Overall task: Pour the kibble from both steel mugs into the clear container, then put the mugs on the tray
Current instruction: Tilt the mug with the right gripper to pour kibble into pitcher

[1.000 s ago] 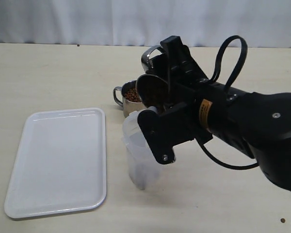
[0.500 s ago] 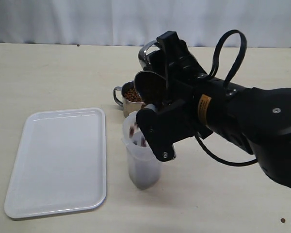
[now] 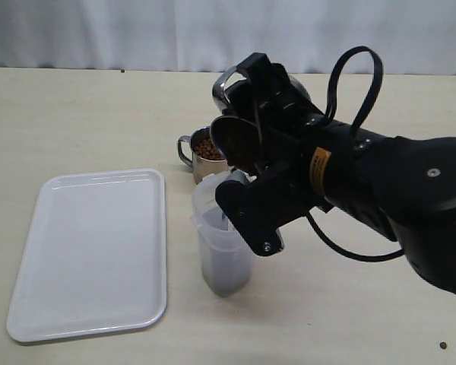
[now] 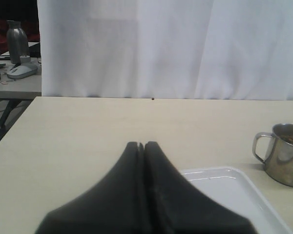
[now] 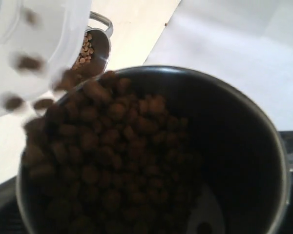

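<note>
My right gripper [image 3: 251, 144] is shut on a steel mug [image 3: 229, 91], holding it tipped over the clear container [image 3: 222, 258]. Kibble [image 5: 107, 146] slides over the mug's rim [image 5: 263, 126] and drops into the container's mouth [image 5: 44, 39]. A dark layer of kibble fills the container's lower part. The second steel mug [image 3: 201, 156] stands upright just behind the container with kibble in it and also shows in the left wrist view [image 4: 285, 156]. The white tray [image 3: 91, 251] lies empty to the left. My left gripper [image 4: 143, 145] is shut and empty, short of the tray's near end [image 4: 229, 190].
One stray pellet [image 3: 443, 345] lies on the table near the front right. A white curtain [image 3: 137, 30] closes off the table's far edge. My right arm's bulk and cable [image 3: 365, 114] cover the table right of the container.
The held mug has tipped further and shifted slightly left. Kibble started falling, and the container went from empty to partly filled. The left gripper has not moved.
</note>
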You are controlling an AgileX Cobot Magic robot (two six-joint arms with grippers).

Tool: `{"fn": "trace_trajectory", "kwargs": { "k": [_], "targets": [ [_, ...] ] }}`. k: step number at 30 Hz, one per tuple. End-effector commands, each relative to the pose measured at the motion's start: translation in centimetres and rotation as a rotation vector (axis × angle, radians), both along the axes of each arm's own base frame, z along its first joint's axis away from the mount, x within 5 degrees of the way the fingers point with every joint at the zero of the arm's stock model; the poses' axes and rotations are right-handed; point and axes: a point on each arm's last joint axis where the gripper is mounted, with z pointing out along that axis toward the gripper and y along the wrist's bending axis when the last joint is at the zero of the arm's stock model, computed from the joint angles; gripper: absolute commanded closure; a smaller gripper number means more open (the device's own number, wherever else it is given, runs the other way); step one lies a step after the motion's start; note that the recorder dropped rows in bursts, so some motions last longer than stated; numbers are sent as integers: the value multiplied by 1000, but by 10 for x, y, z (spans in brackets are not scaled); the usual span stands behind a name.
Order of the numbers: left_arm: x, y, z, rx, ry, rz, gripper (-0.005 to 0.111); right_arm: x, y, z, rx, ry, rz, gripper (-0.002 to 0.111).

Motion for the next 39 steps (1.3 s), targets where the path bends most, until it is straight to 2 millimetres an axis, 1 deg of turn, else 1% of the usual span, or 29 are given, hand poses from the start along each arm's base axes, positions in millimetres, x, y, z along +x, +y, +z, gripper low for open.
{"fn": "trace_trajectory", "kwargs": {
  "k": [1,15,22,26,39],
  "targets": [
    [0,0,0,1,-9,-7,107,0,2,5,-7,-25,14,103],
    [0,0,0,1,-9,-7,107,-1,4,4,-3,-13,33,103],
    [0,0,0,1,-9,-7,107,-1,4,4,-20,-20,40,103],
    [0,0,0,1,-9,-7,107,-1,4,4,-60,-37,62,103],
    [0,0,0,1,-9,-7,107,-2,5,3,-56,-27,78,103]
  ]
}}
